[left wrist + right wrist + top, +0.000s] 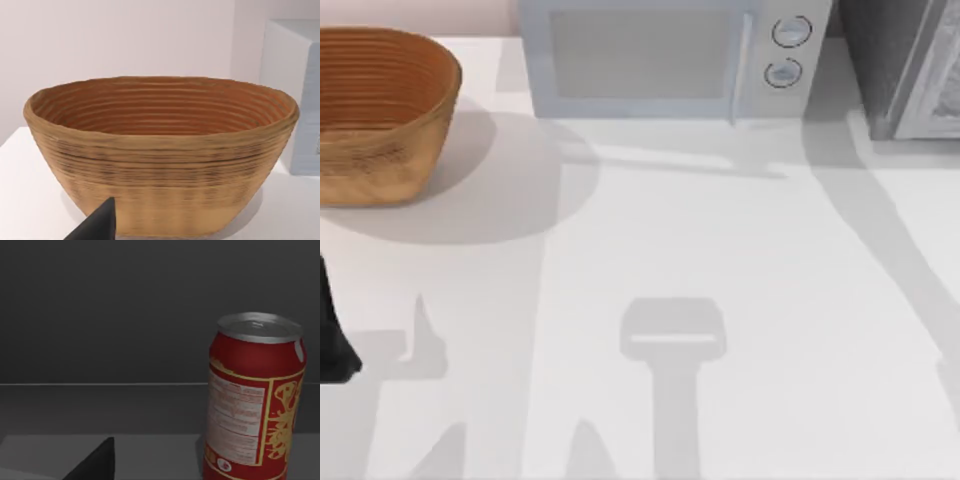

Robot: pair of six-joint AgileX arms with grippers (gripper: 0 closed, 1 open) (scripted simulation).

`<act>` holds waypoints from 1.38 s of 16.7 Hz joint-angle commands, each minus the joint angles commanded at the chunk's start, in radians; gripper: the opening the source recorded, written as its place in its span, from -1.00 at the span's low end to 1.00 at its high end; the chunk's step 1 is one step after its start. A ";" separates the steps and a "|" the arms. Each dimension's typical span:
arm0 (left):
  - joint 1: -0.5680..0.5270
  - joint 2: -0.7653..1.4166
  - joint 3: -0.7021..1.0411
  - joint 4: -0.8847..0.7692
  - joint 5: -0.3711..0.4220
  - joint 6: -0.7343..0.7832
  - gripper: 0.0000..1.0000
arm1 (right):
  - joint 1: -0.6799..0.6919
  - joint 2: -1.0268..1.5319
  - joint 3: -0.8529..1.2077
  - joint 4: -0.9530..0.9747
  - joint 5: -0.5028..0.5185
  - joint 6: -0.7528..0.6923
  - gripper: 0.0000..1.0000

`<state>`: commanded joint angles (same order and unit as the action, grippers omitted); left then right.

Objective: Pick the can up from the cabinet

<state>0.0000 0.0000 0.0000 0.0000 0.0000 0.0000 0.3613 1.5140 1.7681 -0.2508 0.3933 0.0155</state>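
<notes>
Right hand (95, 462) shows one dark fingertip, so I cannot tell whether it is apart or together. Just beyond it, untouched, the red aluminium can with yellow lettering (252, 400) stands upright inside the dark grey cabinet (125, 315); approaching, grasping and lifting all remain.

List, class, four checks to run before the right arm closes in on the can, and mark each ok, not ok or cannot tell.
1. Can upright: ok, it stands on the dark cabinet shelf, lid up.
2. Approach path free of other things: ok, the right wrist view has nothing between camera and can.
3. Right pincer open: cannot tell; one dark fingertip is visible.
4. Can centred ahead of the pincer: not ok, it sits off to one side.
5. Left arm out of the way: ok, parked at the table's left edge, facing the basket.
</notes>
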 joint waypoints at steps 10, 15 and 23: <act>0.000 0.000 0.000 0.000 0.000 0.000 1.00 | -0.053 0.175 0.177 -0.001 -0.050 0.000 0.85; 0.000 0.000 0.000 0.000 0.000 0.000 1.00 | -0.053 0.175 0.177 -0.001 -0.050 0.000 0.10; 0.000 0.000 0.000 0.000 0.000 0.000 1.00 | -0.053 0.175 0.177 -0.001 -0.050 0.000 -1.00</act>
<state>0.0000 0.0000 0.0000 0.0000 0.0000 0.0000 0.3087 1.6892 1.9453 -0.2515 0.3436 0.0156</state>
